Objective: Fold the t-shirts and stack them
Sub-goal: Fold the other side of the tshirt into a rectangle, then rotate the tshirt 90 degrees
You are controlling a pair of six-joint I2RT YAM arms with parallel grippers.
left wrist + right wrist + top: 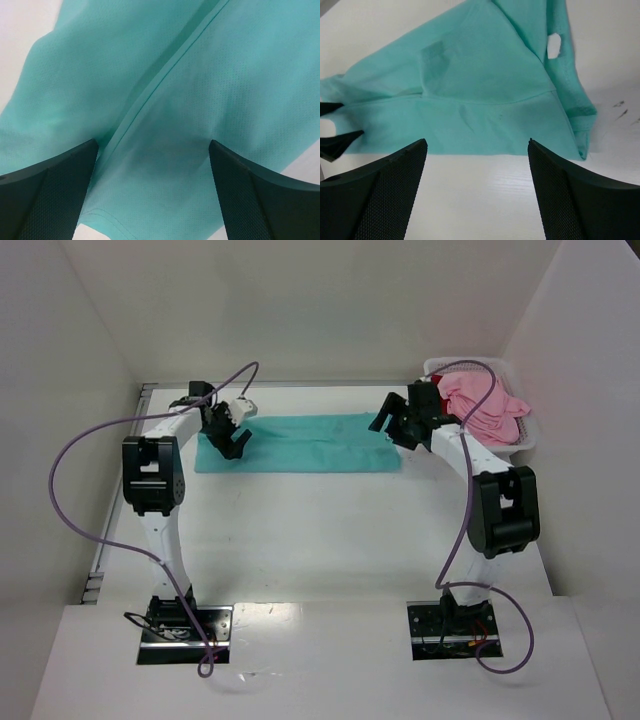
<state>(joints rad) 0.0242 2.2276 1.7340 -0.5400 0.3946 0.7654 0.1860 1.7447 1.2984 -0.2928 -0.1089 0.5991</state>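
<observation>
A teal t-shirt (310, 443) lies flat on the table, folded into a long strip across the far middle. My left gripper (234, 445) is down on its left end. In the left wrist view it (152, 145) is open, both fingers apart on the teal cloth (190, 80) with a hem seam running between them. My right gripper (386, 430) is at the strip's right end. In the right wrist view it (476, 145) is open and empty, just off the near edge of the shirt (470, 85). A light pink t-shirt (485, 405) and a dark red one (447, 392) sit bunched in the basket.
The white plastic basket (432, 365) stands at the back right corner, close behind the right arm. White walls close in the table on the left, back and right. The left gripper's fingertips (337, 141) show at the left edge of the right wrist view.
</observation>
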